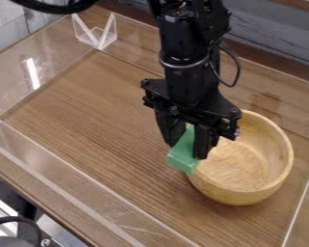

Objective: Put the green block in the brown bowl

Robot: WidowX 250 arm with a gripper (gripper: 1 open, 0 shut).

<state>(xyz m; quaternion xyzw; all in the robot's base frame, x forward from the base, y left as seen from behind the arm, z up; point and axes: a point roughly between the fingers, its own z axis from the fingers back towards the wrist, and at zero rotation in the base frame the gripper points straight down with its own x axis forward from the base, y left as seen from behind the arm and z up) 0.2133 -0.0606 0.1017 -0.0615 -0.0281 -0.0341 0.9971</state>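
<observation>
1. So the pickup part looks done. The gripper (193, 145) has its jaws clamped tight on the green block (184, 154), pointing straight down, and the block hangs from it off the wooden table (80, 116).

2. Relative to the brown bowl (245, 159): the block sits right at the bowl's near-left rim, its lower end hanging just outside or right over the edge. From where I'm standing I can't tell if it clears the rim or brushes it.

3. Only the lower chunk of the block shows; the rest is hidden between the fingers. It looks a bit tilted rather than dead vertical.

4. The bowl itself is empty, nothing in it but wood grain.

5. What's left, as I read it: get the block across over the bowl's hollow, then let go. I'd call it more than halfway, with the carry mostly there and the drop not yet done.

6. The clear plastic stand (96, 31) is well away from the bowl, at the far side, no factor here.
</observation>
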